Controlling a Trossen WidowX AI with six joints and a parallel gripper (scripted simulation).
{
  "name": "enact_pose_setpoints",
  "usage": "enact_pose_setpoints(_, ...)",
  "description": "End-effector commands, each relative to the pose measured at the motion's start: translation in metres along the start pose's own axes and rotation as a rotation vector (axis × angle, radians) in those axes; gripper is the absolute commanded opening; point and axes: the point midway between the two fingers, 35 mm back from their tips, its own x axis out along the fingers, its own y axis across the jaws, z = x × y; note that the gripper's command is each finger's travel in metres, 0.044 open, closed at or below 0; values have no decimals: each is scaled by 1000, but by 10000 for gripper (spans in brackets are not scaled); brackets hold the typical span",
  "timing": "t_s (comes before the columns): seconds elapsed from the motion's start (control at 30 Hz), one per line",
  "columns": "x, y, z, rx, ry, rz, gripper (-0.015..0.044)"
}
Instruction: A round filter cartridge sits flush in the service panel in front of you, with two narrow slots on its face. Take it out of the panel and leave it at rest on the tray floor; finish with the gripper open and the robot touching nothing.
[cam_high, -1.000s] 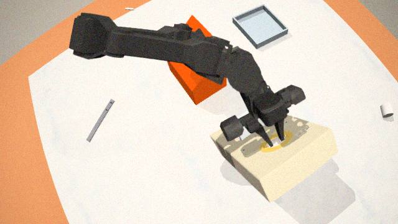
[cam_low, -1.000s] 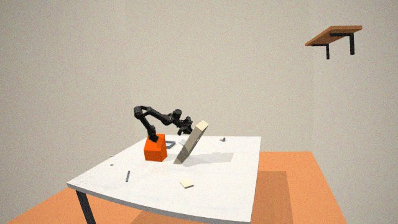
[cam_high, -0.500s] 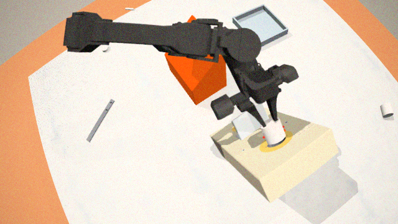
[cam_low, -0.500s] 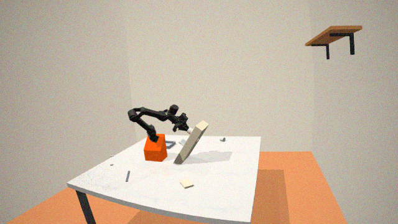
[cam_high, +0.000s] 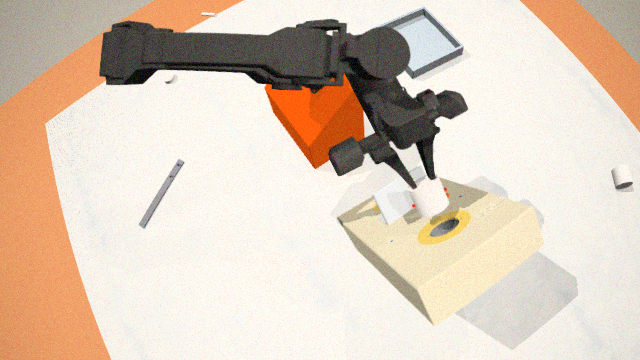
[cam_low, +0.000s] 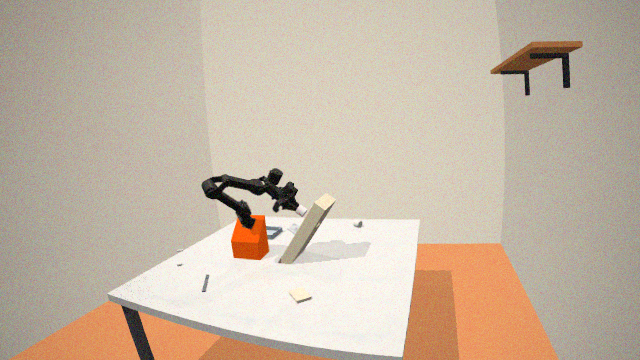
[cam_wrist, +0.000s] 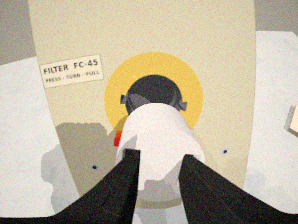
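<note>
The white round filter cartridge (cam_high: 430, 198) (cam_low: 301, 210) (cam_wrist: 159, 127) is out of the panel, held in front of its face. Small red marks show on its side. My gripper (cam_high: 423, 184) (cam_wrist: 158, 158) is shut on its outer end, with the fingertips at the slots. The tilted beige service panel (cam_high: 395, 255) (cam_low: 305, 235) (cam_wrist: 215, 30) has a yellow ring (cam_high: 465, 218) (cam_wrist: 192, 95) around an empty dark round hole (cam_high: 445, 228) (cam_wrist: 150, 87). The tray (cam_high: 438, 64) (cam_low: 273, 232), grey-walled with a light blue floor, lies at the back, partly hidden by the arm in the top view.
An orange block (cam_high: 320, 125) (cam_low: 250, 245) is at the arm's base. A whitish flat piece (cam_high: 395, 202) shows beside the cartridge, above the panel. A grey bar (cam_high: 161, 194) (cam_low: 205, 283), a small white cylinder (cam_high: 621, 176) and a beige square piece (cam_low: 300, 295) lie on the table.
</note>
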Motion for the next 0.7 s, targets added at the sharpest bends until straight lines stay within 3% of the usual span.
enact_pose_setpoints(0.0, 2, -2, -14, -1, -3, 1, 0)
enact_pose_setpoints(0.53, 6, -14, -62, -2, -3, 0, 0)
enact_pose_setpoints(0.67, 6, -13, -55, -2, 2, -8, 105)
